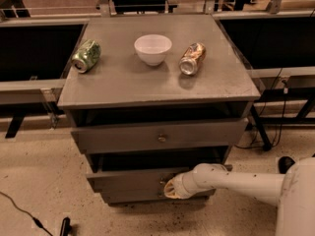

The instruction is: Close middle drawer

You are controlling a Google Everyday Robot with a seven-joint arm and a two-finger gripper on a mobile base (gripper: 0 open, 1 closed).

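Observation:
The middle drawer [128,179] is the second of three grey drawers in the cabinet. It has a low plain front and stands pulled out a little, with a dark gap above it. My gripper [170,188] is at the end of the white arm reaching in from the right. It is right against this drawer's front near its middle and sits just right of the knob. The taller top drawer [118,137] with its brass knob [161,138] also stands slightly out. The lowest drawer [133,196] shows just under the gripper.
On the cabinet top [123,82] lie a green can [86,56], a white bowl [153,48] and a brass-coloured can [191,59]. Dark benches flank the cabinet. A black cable [29,215] runs over the floor at the left. My white body [300,200] fills the lower right.

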